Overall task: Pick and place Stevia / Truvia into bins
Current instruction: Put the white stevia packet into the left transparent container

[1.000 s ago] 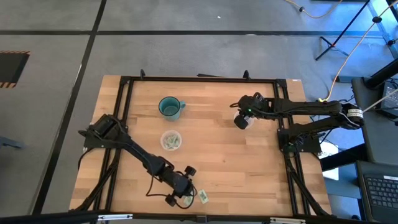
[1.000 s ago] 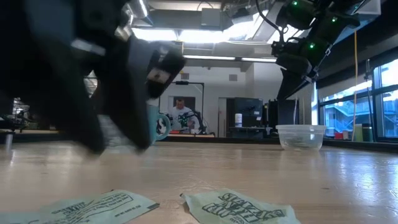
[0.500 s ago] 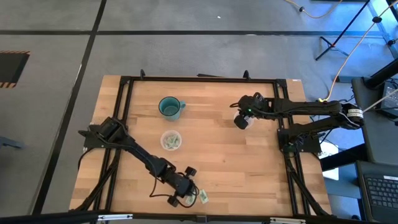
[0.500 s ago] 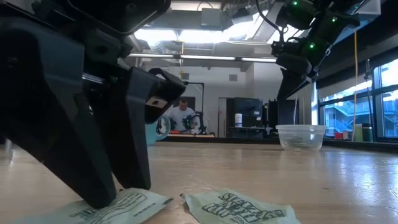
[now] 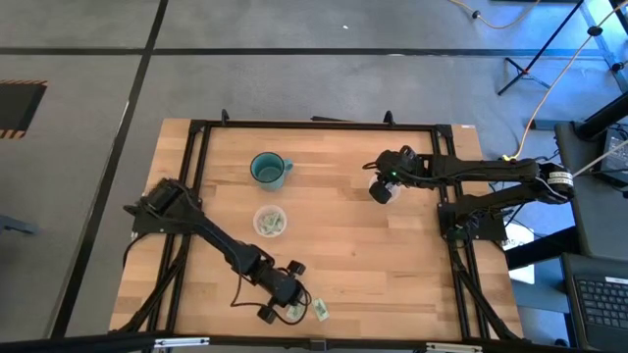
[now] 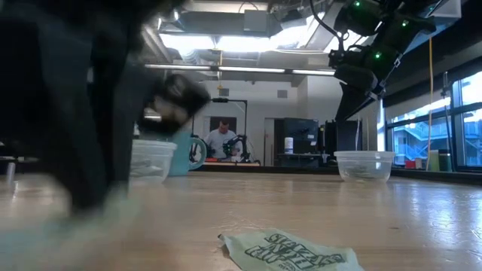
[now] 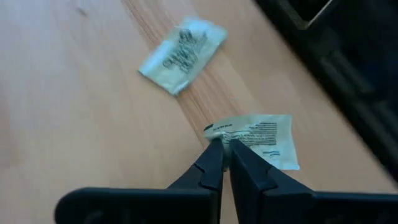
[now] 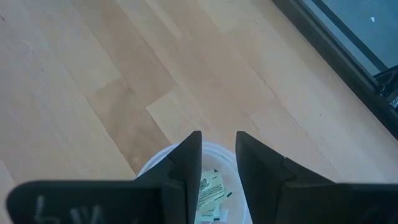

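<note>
Two Stevia sachets lie near the table's front edge. My left gripper (image 7: 222, 144) is shut on one sachet (image 7: 258, 142), which also shows in the high view (image 5: 293, 312). The other sachet (image 7: 183, 53) lies flat on the wood beside it (image 5: 320, 310) (image 6: 290, 252). One clear bin (image 5: 270, 222) with sachets inside stands left of the middle. My right gripper (image 8: 214, 149) hangs open over the second clear bin (image 8: 208, 186) at the far right (image 5: 381, 192), clear of its rim. In the low view my left gripper (image 6: 75, 113) is a dark blur. My left gripper pinches the sachet's short edge (image 7: 219, 130) between its two fingertips, only at their free ends. The fingers come slanting down from the table's left. The rest of the sachet lies beyond the fingertips; whether it is off the wood I cannot tell.
A teal mug (image 5: 267, 169) stands at the far left behind the first bin. A black frame (image 5: 314, 125) runs round the table. Bare wood lies between the two bins. Across the room a person (image 6: 222, 139) sits behind desks.
My left gripper has come down onto the left one of the two front sachets and shut on its edge. It has since shifted a little toward the table's left, and the sachet has left the spot where it lay. My right arm has kept still.
</note>
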